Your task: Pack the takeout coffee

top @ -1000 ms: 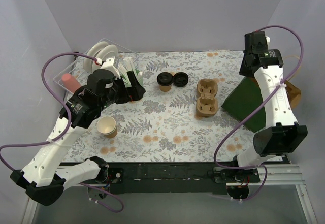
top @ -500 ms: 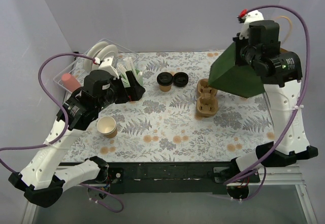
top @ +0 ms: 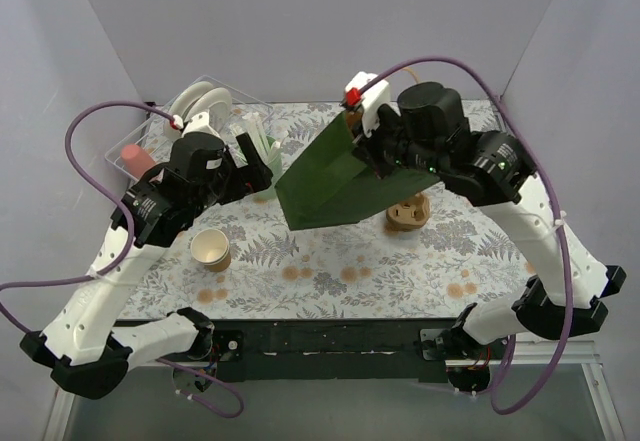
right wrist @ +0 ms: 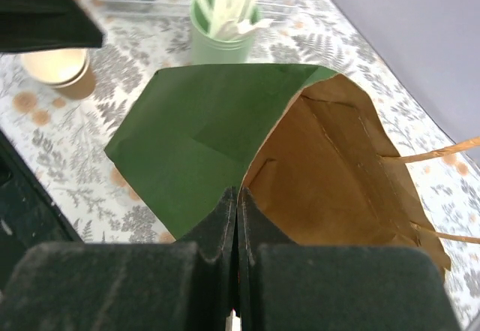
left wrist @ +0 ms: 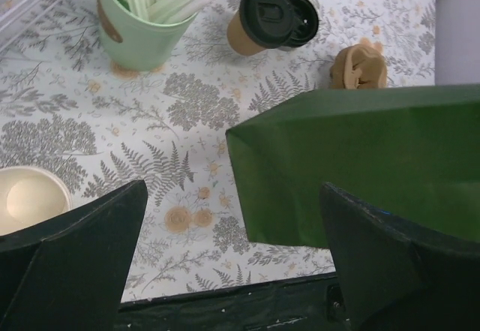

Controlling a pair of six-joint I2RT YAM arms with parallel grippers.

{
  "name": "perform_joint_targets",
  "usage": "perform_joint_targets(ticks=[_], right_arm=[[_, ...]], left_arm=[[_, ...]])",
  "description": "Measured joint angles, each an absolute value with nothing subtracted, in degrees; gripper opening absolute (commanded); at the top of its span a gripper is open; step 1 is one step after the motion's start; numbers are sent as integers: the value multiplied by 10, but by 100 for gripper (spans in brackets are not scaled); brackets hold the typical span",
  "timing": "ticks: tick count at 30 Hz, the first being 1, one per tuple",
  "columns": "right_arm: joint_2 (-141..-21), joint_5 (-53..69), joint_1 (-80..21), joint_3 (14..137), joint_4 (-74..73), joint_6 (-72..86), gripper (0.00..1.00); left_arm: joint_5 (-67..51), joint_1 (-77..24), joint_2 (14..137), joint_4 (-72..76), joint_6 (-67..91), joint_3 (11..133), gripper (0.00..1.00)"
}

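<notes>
Above: the right gripper [top: 355,129] pinches the rim of the dark green paper bag [top: 325,189], tilted over the floral table [top: 330,266]; the left gripper [top: 256,173] gapes empty. Left wrist: the kraft-brown, black-lidded takeout coffee cup [left wrist: 259,25] stands at the far side, unpacked. Right wrist: the bag's inside is empty.

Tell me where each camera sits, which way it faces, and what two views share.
Top external: fixed above and behind the arms, looking down at the table; both arms show, the right gripper holding the green bag by its rim.
Left wrist: on the left arm, facing down and forward; its open fingers frame the green bag.
Right wrist: on the right arm, looking past its shut fingers into the bag's mouth.
Shared: both wrist views show the bag, straw cup and open paper cup.
</notes>
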State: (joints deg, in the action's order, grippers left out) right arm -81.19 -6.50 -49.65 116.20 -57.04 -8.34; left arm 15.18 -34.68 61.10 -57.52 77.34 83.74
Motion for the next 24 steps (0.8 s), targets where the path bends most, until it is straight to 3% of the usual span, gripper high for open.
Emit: perform_joint_targets(ticks=[11,17,22,24], right_arm=[[-809,-45,-627,986,-510,-170,1],[-809,-50,-689,883,-450,-209,2],[-812,-71,-714,855,-433,-223,13],[-812,-79,-717,854,-426,-222,22]], left_arm=[[186,-337,663,-664,856,883,98],[194,-276,697,-694,854,894,98],[180,-244,726,-699,852,902,98],[169,-241,729,-701,848,902,98]])
